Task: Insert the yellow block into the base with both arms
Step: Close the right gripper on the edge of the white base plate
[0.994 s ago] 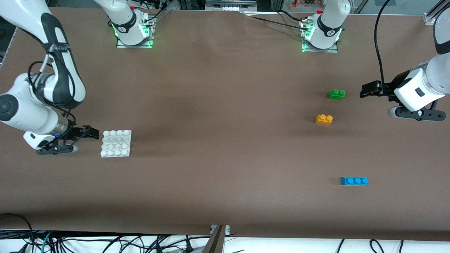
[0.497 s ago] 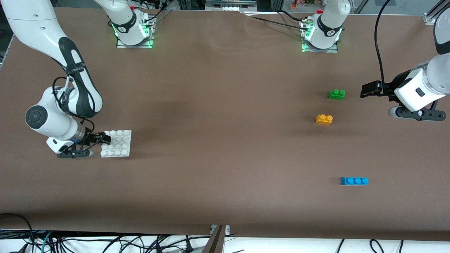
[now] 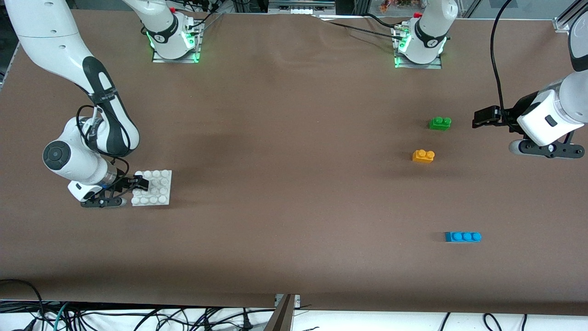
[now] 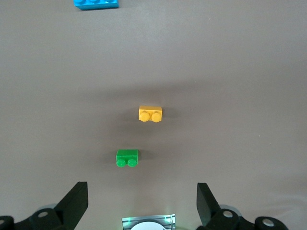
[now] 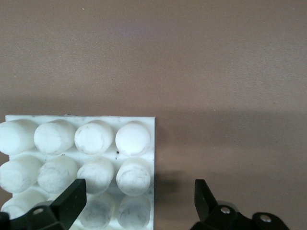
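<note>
One yellow block (image 3: 423,156), one green brick (image 3: 440,123), one blue brick (image 3: 463,236), one white base (image 3: 152,187) sitting on one counter (image 3: 294,184), two arms reaching in.

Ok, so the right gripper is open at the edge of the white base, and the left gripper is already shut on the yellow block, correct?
Not quite. The left gripper is open and holds nothing; the yellow block sits untouched on the table, as the left wrist view shows. The rest stands: the right gripper is open at the edge of the base.
</note>
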Motion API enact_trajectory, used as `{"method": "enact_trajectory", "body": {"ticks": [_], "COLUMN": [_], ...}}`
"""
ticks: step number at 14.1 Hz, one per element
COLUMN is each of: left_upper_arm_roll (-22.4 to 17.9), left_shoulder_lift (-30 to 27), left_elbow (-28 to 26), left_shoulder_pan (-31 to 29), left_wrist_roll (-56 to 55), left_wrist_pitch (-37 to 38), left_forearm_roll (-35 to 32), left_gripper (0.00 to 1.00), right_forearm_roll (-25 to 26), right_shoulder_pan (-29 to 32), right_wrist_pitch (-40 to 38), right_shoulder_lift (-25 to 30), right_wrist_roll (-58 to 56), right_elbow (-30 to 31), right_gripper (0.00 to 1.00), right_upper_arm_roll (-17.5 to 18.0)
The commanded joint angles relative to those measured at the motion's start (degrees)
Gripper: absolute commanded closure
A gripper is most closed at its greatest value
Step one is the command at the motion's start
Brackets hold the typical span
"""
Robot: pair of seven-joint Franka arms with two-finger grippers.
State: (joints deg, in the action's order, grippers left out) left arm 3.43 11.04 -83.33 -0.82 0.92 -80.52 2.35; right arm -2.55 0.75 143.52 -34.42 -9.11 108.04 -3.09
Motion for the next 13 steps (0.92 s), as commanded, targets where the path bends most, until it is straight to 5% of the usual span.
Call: {"method": "enact_trajectory", "body": {"ticks": [1,13], "left_upper_arm_roll": [0.09,0.09], "left_shoulder_lift": [0.29,0.21], "left_elbow": [0.8,0.8], "left_shoulder_pan": [-0.14,-0.14], "left_wrist_roll": [1.02,1.11], "left_wrist_pitch": [1.07,1.07], "left_forearm_roll": [-1.03,-1.03], "left_gripper": [0.0,0.0], "right_forearm_roll": [-1.05,-1.4], "right_shoulder_pan": [0.3,0.3], "right_wrist_pitch": [1.06,1.76], "right_shoulder_lift": [0.23,-1.43], "right_wrist_roll": [0.23,-1.17], "right_elbow": [0.51,-0.37], "right_gripper": [0.01,0.01], "right_upper_arm_roll": [0.54,0.72]}}
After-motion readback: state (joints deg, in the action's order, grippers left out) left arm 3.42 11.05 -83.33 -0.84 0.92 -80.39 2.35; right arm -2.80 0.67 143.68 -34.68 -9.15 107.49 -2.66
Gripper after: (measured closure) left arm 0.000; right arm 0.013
